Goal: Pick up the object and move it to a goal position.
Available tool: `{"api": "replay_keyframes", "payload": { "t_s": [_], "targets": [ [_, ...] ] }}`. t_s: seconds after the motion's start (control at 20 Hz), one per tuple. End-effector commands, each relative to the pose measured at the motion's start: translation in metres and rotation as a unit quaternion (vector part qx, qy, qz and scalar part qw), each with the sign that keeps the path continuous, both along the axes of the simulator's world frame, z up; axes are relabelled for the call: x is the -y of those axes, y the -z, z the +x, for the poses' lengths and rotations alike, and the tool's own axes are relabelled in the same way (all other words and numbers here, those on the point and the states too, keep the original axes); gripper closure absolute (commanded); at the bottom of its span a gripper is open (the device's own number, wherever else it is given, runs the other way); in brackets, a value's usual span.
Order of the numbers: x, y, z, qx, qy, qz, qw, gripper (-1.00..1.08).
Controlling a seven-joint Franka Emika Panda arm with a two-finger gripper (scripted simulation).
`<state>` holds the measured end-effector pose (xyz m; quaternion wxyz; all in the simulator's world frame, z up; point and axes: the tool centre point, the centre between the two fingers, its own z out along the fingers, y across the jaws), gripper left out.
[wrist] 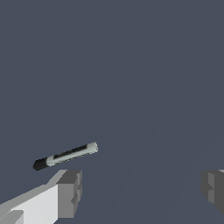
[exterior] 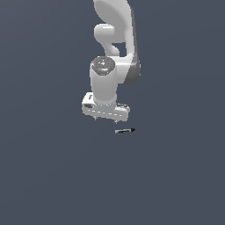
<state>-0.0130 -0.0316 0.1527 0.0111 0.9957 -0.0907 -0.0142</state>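
Note:
The object is a tiny thin stick point(exterior: 125, 130), light grey with a black end, lying on the dark grey floor just below and to the exterior view's right of my gripper point(exterior: 107, 118). In the wrist view the stick point(wrist: 65, 156) lies apart from the fingers, just beyond one grey fingertip point(wrist: 70, 193); the other fingertip point(wrist: 214, 188) is far across. My gripper point(wrist: 142, 192) is open wide and empty, and the stick is not between its jaws.
The white arm point(exterior: 112, 52) rises behind the gripper to the top of the exterior view. The plain dark grey floor point(exterior: 44, 176) surrounds everything.

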Motion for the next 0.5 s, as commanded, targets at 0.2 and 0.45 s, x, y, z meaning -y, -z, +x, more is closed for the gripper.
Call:
{"api": "replay_keyframes", "payload": {
  "t_s": [0.2,0.45],
  "targets": [
    [-0.014,0.011,-0.001,0.002,0.068,0.001,0.9977,-0.92],
    [-0.025,0.020,-0.001,0.004,0.129,0.002,0.9917,-0.92]
  ]
}}
